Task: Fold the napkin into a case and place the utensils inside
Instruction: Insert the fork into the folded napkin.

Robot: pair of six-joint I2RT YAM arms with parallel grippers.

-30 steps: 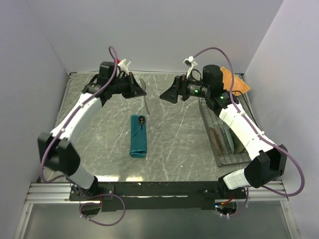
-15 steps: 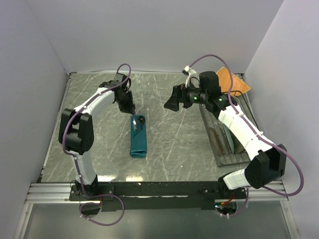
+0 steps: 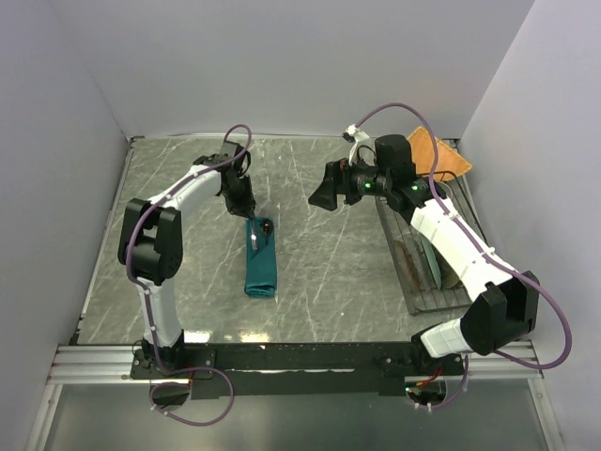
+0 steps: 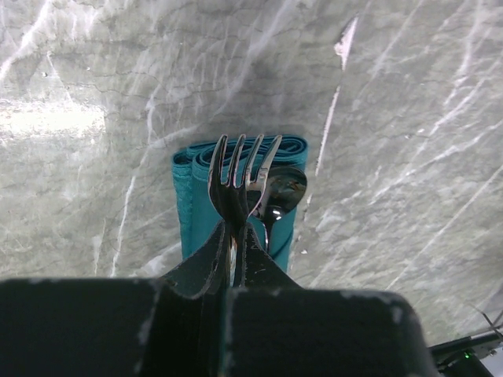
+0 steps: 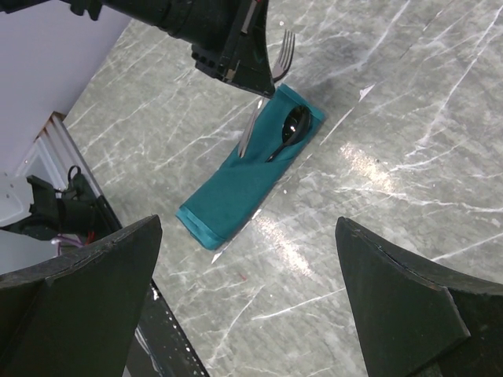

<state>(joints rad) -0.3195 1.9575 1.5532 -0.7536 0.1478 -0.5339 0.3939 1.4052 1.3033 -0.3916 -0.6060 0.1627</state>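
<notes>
Your left claw (image 4: 234, 236) is clamped tight on the neck of the fork (image 4: 240, 177), just below the tines, and holds it tilted over the far end of the napkin (image 5: 236, 192), tines up and handle slanting down toward the cloth. From the right wrist view the handle tip looks to be touching the napkin or just entering it, left of the spoon (image 5: 292, 126); you cannot tell from these views whether it has gone under a layer. The napkin is already folded into a long narrow case and lies near the middle of the surface (image 3: 329, 272), one short end toward the arm bases. The spoon rests at the far end, its black bowl showing on top and its handle seeming to run into the fold. So the fold looks done, the spoon looks placed, and the fork is the step in hand. Your next move probably calls for lowering the fork flatter, sliding its handle along the case beside the spoon without dragging the cloth or nudging the spoon out, then letting go. Your right claw (image 3: 324, 191) hangs above the surface well apart from the napkin, fingers spread wide and holding nothing. Farther right stand a wire rack (image 3: 413, 263) and an orange cloth (image 3: 441, 155). No brand, label or writing can be read anywhere.
</notes>
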